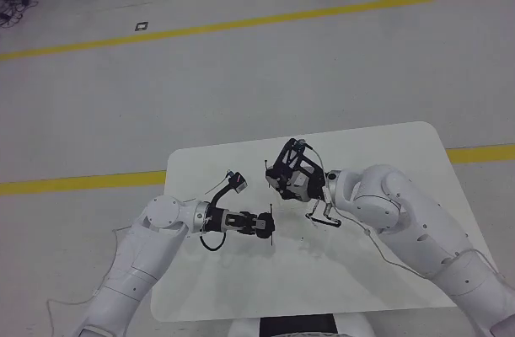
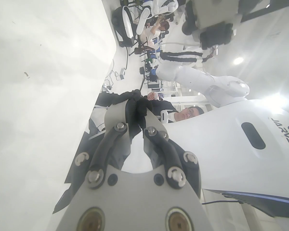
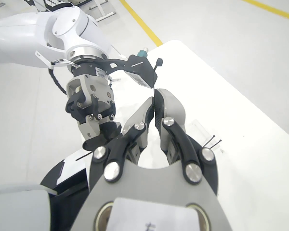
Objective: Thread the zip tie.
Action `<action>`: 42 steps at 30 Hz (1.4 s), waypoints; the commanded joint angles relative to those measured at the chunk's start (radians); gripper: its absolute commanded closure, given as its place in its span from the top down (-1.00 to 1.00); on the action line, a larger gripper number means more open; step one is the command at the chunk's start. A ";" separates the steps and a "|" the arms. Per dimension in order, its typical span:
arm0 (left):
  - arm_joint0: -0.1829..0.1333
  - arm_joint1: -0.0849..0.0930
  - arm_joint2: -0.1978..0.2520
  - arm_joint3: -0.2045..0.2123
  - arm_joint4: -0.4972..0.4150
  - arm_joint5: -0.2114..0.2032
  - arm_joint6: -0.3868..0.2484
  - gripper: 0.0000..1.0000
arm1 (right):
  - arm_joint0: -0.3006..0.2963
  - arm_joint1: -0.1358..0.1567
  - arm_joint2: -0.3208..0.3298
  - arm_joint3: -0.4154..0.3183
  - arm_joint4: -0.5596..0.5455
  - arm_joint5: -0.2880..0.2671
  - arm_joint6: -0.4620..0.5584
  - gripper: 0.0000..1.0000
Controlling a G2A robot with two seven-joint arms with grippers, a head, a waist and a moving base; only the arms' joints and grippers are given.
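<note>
My right gripper (image 3: pixel 154 99) is shut on a thin black zip tie (image 3: pixel 155 80). The strap rises out of the pads, and its square head (image 3: pixel 159 62) is at the free end. My left gripper (image 3: pixel 100 133) sits close beside it, also shut, with a thin black strap tip (image 3: pixel 84 156) sticking out of its fingers. I cannot tell whether that tip belongs to the same tie. In the top view the left gripper (image 1: pixel 267 224) and right gripper (image 1: pixel 274 179) hover near each other over the white table (image 1: pixel 392 168). The left wrist view shows the left gripper (image 2: pixel 136 102) with its dark pads pressed together.
Two spare black zip ties (image 3: pixel 213 141) lie on the table beside a clear plastic piece (image 3: pixel 197 126). The table's far edge (image 3: pixel 183 46) drops off to a grey floor with yellow lines (image 1: pixel 72 184).
</note>
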 commanded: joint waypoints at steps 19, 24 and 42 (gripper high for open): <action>0.000 0.000 0.000 0.000 0.000 0.000 0.000 -1.00 | 0.085 0.127 -0.174 -0.055 0.025 0.000 -0.223 -1.00; 0.000 0.000 0.000 0.000 0.000 0.000 0.000 -1.00 | 0.085 0.127 -0.174 -0.055 0.025 0.000 -0.223 -1.00; 0.000 0.000 0.000 0.000 0.000 0.000 0.000 -1.00 | -0.033 0.225 -0.145 -0.136 -0.103 0.000 -0.383 -1.00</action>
